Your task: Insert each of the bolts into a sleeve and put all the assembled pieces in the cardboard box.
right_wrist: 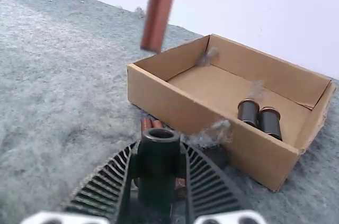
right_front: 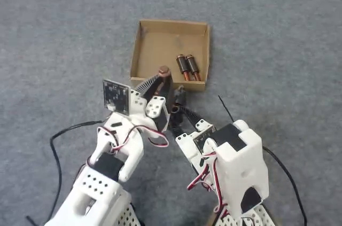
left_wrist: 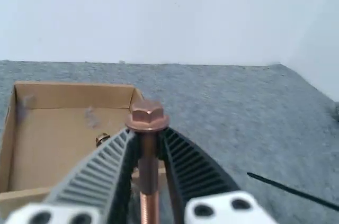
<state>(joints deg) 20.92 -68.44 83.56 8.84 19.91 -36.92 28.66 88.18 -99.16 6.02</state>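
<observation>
The left tool (left_wrist: 147, 140) is clamped on one copper-coloured bolt (left_wrist: 147, 118). It holds the bolt upright, with the hexagonal head just above the fingertips and the shank running down between the ribbed jaws. The right tool (right_wrist: 159, 154) grips one dark sleeve (right_wrist: 159, 163), also upright, with its open mouth facing up. From the right wrist we see the bolt's shank hanging above and beyond the sleeve, its lower end well apart from the mouth.

We count two assembled pieces (right_front: 187, 67) in the cardboard box (right_front: 143, 44). They lie side by side against its right wall, near the front corner. Two small copper-coloured ends (right_wrist: 150, 124) show on the grey worktop (right_front: 278, 49) just behind the held sleeve, beside the box's near wall; we cannot tell what they belong to.

The box's near wall stands just beyond both tools, between them and the pieces inside. A black cable (right_front: 59, 140) loops on the worktop beside the left arm, and another cable (right_front: 288, 172) trails past the right arm.

Both arms are stretched forward side by side from the near edge. Their tools angle toward each other and sit close together just short of the box. In the high view the bolt head overlaps the box's front wall.
</observation>
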